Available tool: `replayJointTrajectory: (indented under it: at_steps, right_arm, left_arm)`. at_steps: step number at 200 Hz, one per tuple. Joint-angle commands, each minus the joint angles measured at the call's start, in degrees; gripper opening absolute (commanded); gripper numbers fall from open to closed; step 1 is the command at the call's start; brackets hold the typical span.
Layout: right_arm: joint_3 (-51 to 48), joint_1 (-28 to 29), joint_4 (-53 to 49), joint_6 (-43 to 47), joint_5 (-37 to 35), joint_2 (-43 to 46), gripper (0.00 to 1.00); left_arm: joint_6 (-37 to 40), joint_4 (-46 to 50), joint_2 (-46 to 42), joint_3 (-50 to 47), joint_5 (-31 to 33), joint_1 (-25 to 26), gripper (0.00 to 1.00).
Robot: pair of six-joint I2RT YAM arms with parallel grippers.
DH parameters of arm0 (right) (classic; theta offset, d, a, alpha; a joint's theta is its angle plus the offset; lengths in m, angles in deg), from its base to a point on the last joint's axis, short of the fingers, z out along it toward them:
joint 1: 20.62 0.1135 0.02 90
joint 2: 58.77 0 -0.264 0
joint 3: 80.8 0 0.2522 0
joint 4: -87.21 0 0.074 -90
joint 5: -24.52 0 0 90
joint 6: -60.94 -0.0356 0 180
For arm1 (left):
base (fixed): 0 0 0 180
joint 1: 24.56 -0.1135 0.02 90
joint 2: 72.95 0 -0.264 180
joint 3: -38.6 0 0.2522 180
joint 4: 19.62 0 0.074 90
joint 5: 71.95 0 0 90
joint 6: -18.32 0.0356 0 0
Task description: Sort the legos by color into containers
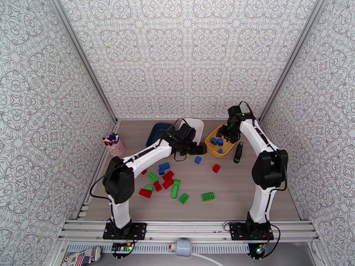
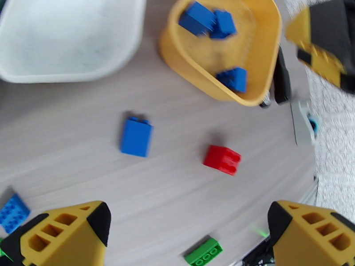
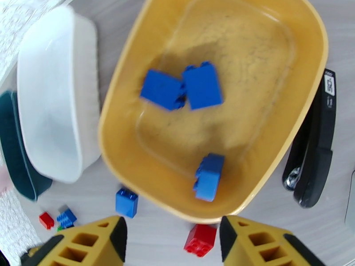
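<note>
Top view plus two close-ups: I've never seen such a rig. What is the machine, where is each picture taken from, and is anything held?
Two robot arms are bolted at the near edge of the table. The wide picture looks down from above and behind them. Each close-up comes from a wrist camera, so the yellow wedges at the bottom are that arm's own fingers. The left gripper hangs open over loose legos. The right gripper is open above the yellow tray, which holds three blue bricks. A white tray, then a teal tray, stand beside it. Nothing is held.
</note>
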State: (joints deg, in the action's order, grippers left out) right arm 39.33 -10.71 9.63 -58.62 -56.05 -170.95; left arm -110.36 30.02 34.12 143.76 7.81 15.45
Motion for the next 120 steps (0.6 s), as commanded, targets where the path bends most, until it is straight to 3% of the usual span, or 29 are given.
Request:
replayJointTrajectory:
  at_steps: [1,55,120]
  right_arm:
    - [-1.98,3.19,0.16,0.19,-0.79,3.10,0.58]
    - [-7.83,12.60,2.94,-6.39,-3.65,4.10,0.54]
    - [-7.77,21.16,3.87,-14.02,-8.02,-3.28,0.56]
  left_arm:
    - [-2.50,-0.43,-3.60,-2.71,5.19,-1.63,0.99]
    - [-6.23,-0.80,-10.14,-10.71,10.29,-4.75,0.99]
    - [-9.52,-2.85,-18.88,-22.09,12.31,-6.69,0.99]
